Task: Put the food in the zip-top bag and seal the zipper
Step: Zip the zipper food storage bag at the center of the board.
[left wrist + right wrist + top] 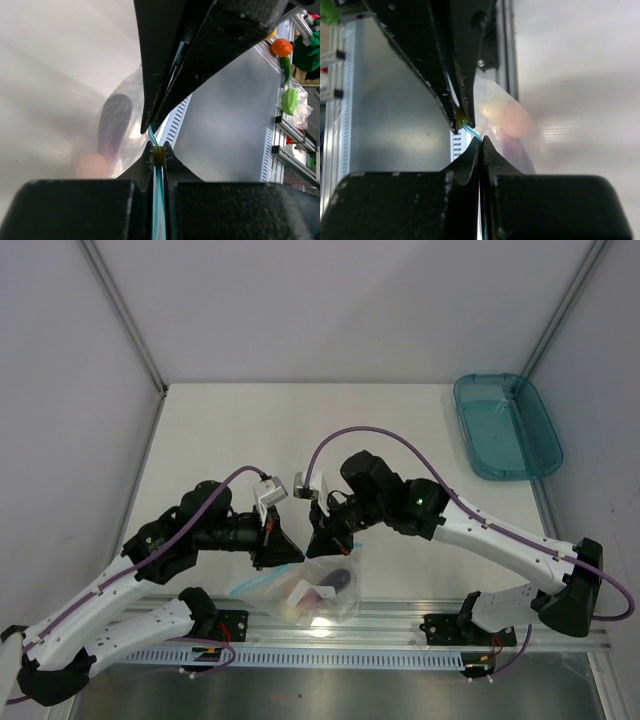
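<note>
The left claw (pixel 158 150) is seen clenched on the zipper (pixel 159 200), the thin teal-blue strip being pinched flat between its black fingertips. The right claw (pixel 481 142) is likewise clenched on the same strip, with no gap left between its fingers, and the two claws are brought tip to tip, a short curl of teal being exposed between them. From above, both are found over the near edge of the worktop (pixel 300 430), the mouth edge of the zip-top bag (pixel 310 590) being held up there while its body lies just in front of the arm bases. The bag is made of clear, crinkly, glossy film with a small white label. The food is seen inside it: a dark purple oblong piece (pixel 342 578), smooth and rounded, a pale cream roundish piece (pixel 492 107) and a peach-pink roundish one (pixel 516 121), the latter two pressed together against the film. A translucent teal plastic tray (pixel 505 425), oblong with rounded corners, is set well apart at the far right.
</note>
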Robot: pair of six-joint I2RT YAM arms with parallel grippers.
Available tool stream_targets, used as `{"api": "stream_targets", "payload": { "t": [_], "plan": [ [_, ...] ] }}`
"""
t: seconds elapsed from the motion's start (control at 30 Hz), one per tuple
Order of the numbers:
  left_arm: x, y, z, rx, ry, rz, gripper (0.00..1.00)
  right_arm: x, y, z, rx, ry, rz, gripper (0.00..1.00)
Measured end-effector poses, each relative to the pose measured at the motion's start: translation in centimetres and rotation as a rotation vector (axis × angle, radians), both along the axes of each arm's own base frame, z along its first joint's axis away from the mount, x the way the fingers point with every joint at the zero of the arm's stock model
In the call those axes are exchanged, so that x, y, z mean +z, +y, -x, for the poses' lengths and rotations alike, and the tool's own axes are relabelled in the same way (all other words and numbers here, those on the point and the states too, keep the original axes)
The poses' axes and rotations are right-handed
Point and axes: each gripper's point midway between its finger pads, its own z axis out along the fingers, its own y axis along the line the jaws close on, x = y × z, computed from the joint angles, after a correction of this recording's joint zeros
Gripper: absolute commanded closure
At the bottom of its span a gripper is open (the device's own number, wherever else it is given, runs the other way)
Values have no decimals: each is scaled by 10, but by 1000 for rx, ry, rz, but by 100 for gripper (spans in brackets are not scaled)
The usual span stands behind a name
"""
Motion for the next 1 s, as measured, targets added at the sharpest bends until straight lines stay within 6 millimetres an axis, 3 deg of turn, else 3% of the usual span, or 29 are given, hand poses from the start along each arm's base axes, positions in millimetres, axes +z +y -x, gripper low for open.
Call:
{"api": "stream_targets", "payload": {
  "t": [0.37, 1.0],
  "plan": [
    [-3, 2, -15, 78, -31, -20, 100, -8, -7, -31, -300, -1, -68, 100],
    [0, 2, -18, 92, -58, 4, 99, -12, -37, -69, -505, 10, -91, 100]
  ]
}}
